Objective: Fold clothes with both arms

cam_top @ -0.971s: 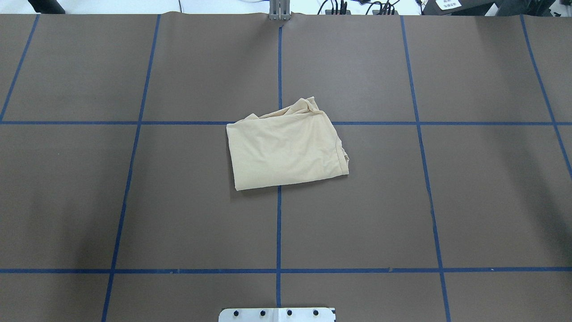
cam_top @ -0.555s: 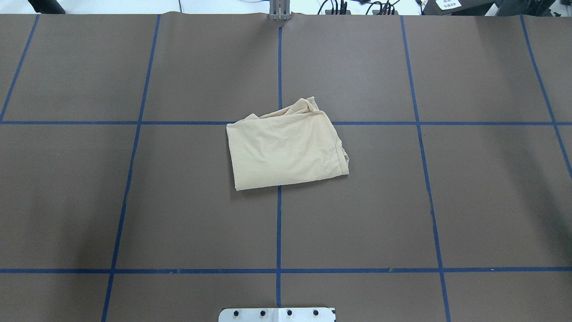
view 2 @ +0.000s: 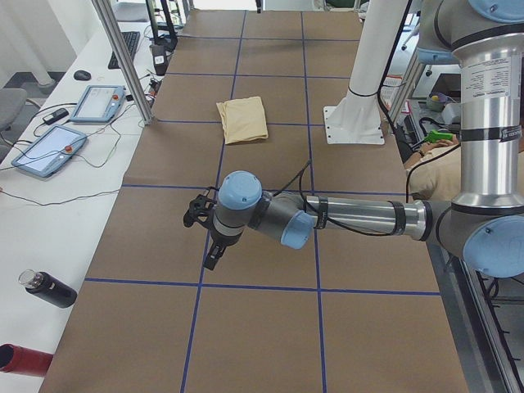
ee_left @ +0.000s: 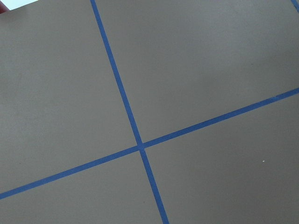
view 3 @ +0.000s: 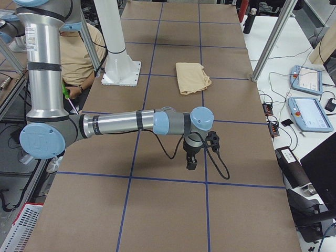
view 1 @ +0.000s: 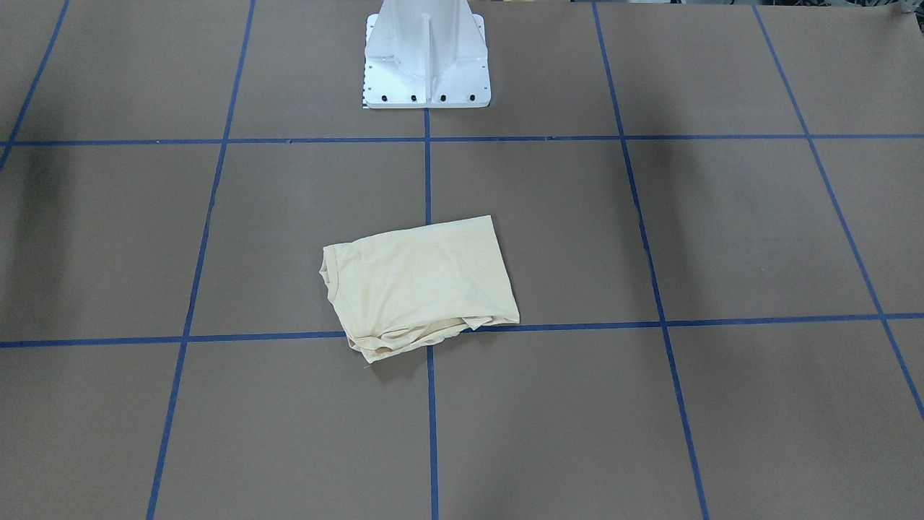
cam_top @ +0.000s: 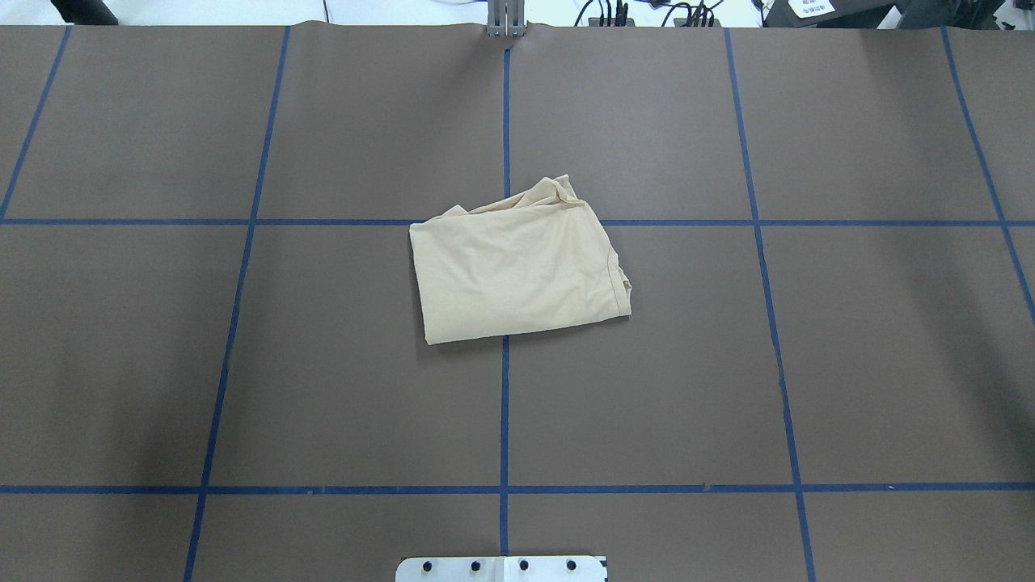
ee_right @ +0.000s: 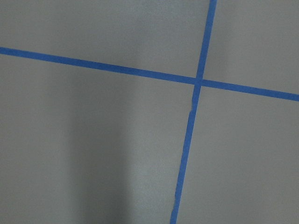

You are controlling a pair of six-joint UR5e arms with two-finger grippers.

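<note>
The pale cream-yellow T-shirt (cam_top: 517, 271) lies folded into a rough rectangle at the middle of the table, its print and neck tag hidden. It also shows in the front-facing view (view 1: 419, 285) and both side views (view 2: 242, 119) (view 3: 191, 77). The left gripper (view 2: 210, 258) hangs over bare table far from the shirt, toward the table's left end. The right gripper (view 3: 191, 163) hangs over bare table toward the right end. I cannot tell whether either is open or shut. Both wrist views show only brown table and blue tape, but for a bit of white side table and something red in the left one's top left corner.
The white base pedestal (view 1: 426, 58) stands at the robot's edge of the table. Blue tape lines (cam_top: 504, 404) divide the brown surface. Tablets (view 2: 47, 150), a dark bottle (view 2: 49, 288) and a metal post (view 2: 123, 61) stand on the side table. A seated person (view 3: 79, 47) is behind the robot.
</note>
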